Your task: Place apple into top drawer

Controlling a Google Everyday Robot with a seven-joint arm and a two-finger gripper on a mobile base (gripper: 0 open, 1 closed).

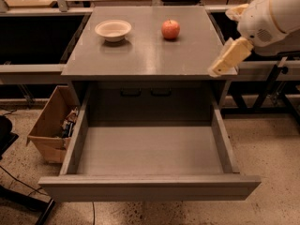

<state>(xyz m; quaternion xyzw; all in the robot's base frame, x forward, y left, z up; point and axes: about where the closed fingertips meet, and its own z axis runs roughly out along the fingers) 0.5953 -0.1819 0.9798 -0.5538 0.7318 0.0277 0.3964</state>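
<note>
The red-orange apple (170, 29) sits on the grey cabinet top (145, 55), towards the back and right of centre. The top drawer (150, 186) is pulled fully out towards me, and its grey inside holds nothing. My gripper (228, 56) hangs from the white arm at the right. It is over the cabinet's right front corner, to the right of the apple and nearer me, and clear of it. It holds nothing that I can see.
A cream-white shallow bowl (113, 30) sits on the cabinet top left of the apple. A brown cardboard box (50, 125) with clutter stands on the floor left of the drawer. Dark shelving flanks the cabinet on both sides.
</note>
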